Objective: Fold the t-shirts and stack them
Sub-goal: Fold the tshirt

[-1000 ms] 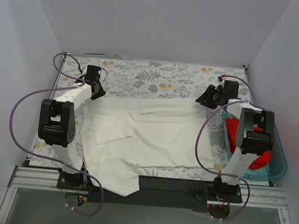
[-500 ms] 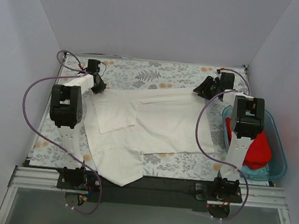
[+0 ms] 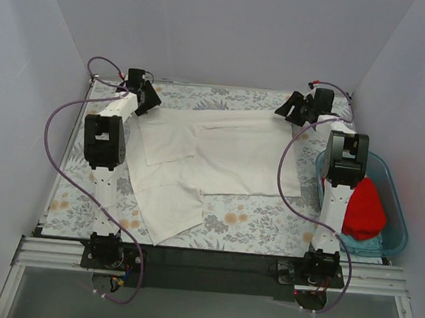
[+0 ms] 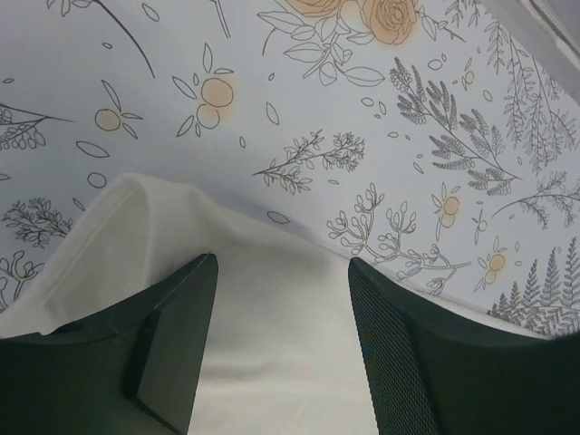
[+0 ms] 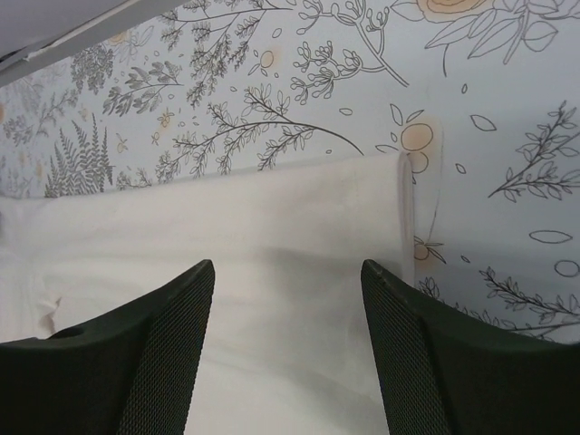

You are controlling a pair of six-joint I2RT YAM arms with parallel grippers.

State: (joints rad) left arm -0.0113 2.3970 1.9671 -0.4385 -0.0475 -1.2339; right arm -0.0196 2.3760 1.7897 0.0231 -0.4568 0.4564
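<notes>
At the far edge of the table (image 3: 259,222), the left gripper (image 4: 281,272) and right gripper (image 5: 288,267) hung spread over the flat white t-shirt (image 3: 235,157). The red t-shirt (image 3: 364,209) sat in the tub (image 3: 383,248). Folding seemed next, needing fresh pinches.

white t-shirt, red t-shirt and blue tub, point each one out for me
white t-shirt (image 3: 227,159): top external view, middle of its spread-out body
red t-shirt (image 3: 366,210): top external view, middle of the bunched cloth
blue tub (image 3: 374,248): top external view, its near wall

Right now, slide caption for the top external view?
Left gripper and right gripper open over far corners of the white t-shirt; red t-shirt in blue tub.
</notes>
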